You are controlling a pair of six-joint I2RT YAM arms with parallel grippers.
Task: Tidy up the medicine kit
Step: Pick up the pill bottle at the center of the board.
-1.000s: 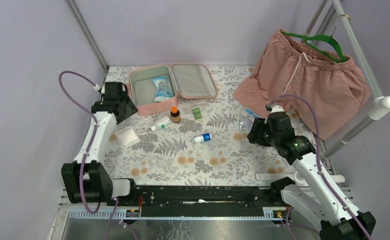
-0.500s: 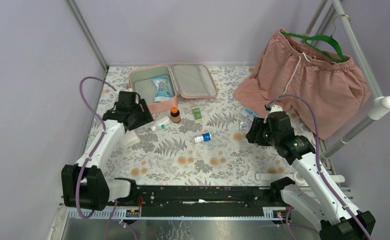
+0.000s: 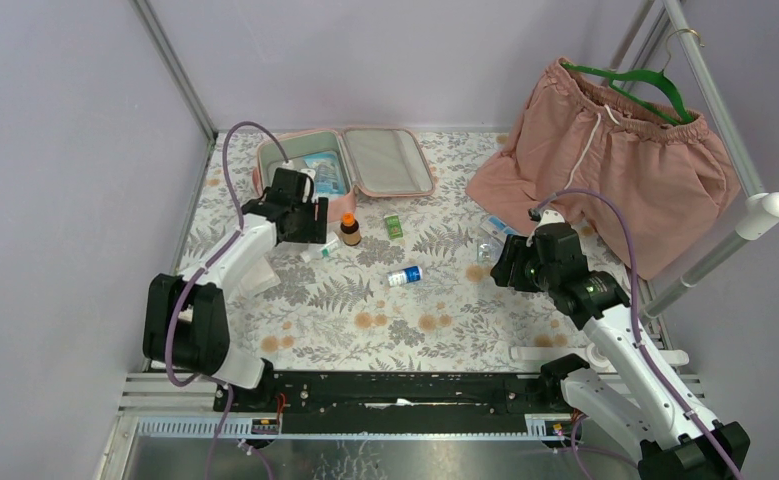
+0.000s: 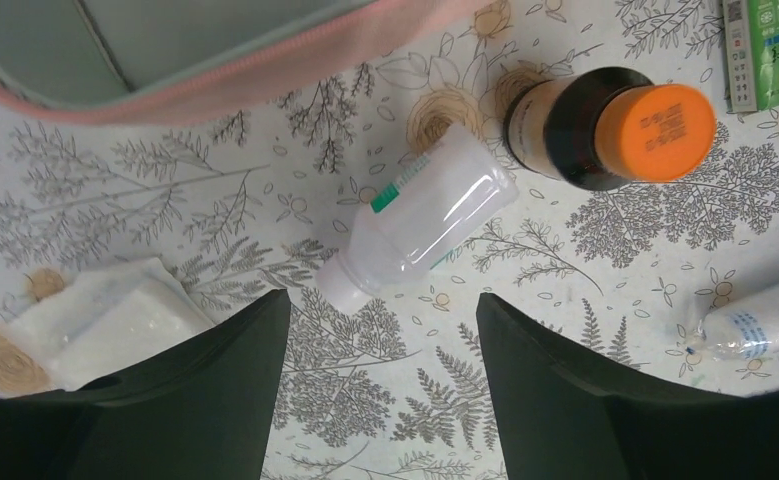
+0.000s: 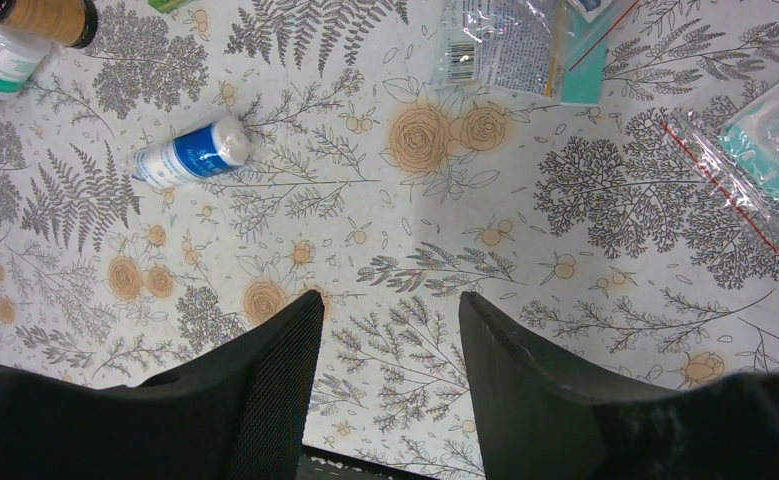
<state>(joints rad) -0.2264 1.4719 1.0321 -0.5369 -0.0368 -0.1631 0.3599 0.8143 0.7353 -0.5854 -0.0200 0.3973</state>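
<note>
Left side: a white pad [image 4: 105, 325] lies flat near the left edge, partly under the left arm in the top view. Left fingers [image 4: 255, 370] are spread wide, grasping nothing, poised over a clear bottle [image 4: 425, 225] lying on its side, its cap toward the gap; likely the next pick, since the opening straddles the cap end. Kit [image 3: 420, 165] sits at the far-left of the surface, unzipped and laid flat, grey lining up, a blue packet [image 3: 323, 175] in its left half; its near wall is just beyond the bottle, so a short carry would do. Brown bottle [image 4: 605, 130], orange cap, stands upright close beside the clear one and could be knocked on a clumsy close. Green box [image 3: 393, 226] lies flat just right of it. Blue-labelled vial [image 5: 190, 155] lies on its side mid-surface, apart from the rest and free to roll. Plastic bags [image 5: 510, 45] lie flat further right. Right fingers [image 5: 265, 400] are also released and hold nothing, hanging over bare cloth near the bags, plausibly waiting. Most items are still outside the kit. Pink shorts [image 3: 615, 160] hang on a green hanger [image 3: 655, 85] at far right, their hem resting on the surface [image 3: 405, 320], a grey fern and orange flower print. Plain lilac walls and metal posts enclose the rig.
</note>
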